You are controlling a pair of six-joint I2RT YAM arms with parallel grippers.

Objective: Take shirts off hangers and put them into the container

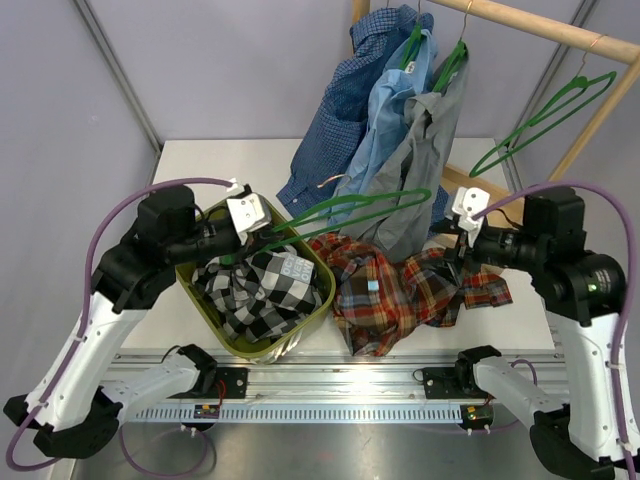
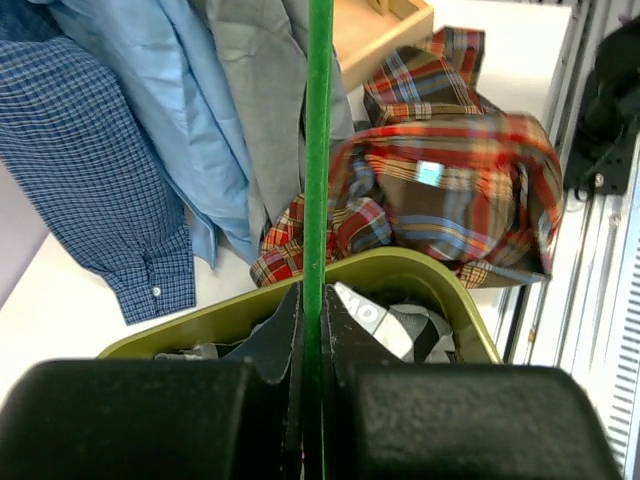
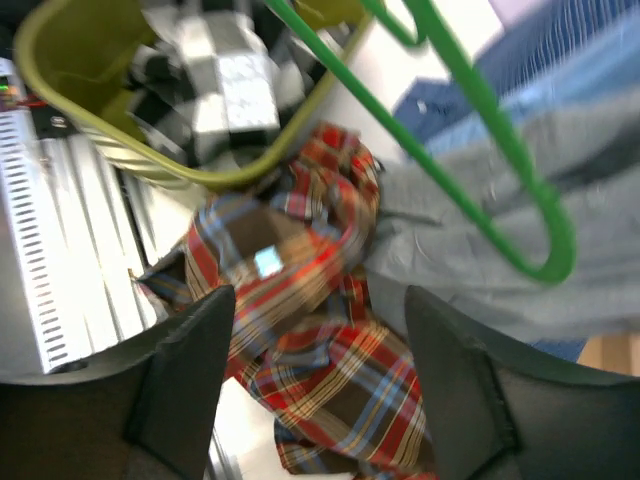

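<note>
Right tool (image 3: pixel 318 310): jaws wide apart, nothing btw them; hovers high above the plaid shirt (image 1: pixel 390 290), fingers pointing down at it.
Left tool (image 2: pixel 315 330): clamped tight on a green hanger (image 2: pixel 319 150), so it's busy.
Hanger: looks bare, no cloth on it as far as I can tell. Its long axis runs from the left tool out to the robot's right, toward the hanging grey shirt (image 1: pixel 425 150).
Plaid shirt: crumpled heap on the counter (image 1: pixel 230 160), just right of the container (image 2: pixel 400 260) and not inside it (edge touching the rim or only close, can't tell).
Heap's long axis: approx L–R, from the container wall to under the right tool.
Container: holds the black-and-white check shirt (image 1: pixel 260 285); lies left of the heap.
Nearer arm: right, by far.
Key relation: shirt directly below the right tool, container beyond it to the left. Next, prob.: the right tool grasps the free end of the green hanger.
On the rail (image 1: pixel 530 25): grey, light blue (image 1: pixel 385 120) & dark blue small-check (image 1: pixel 335 110) shirts, all on hangers.
</note>
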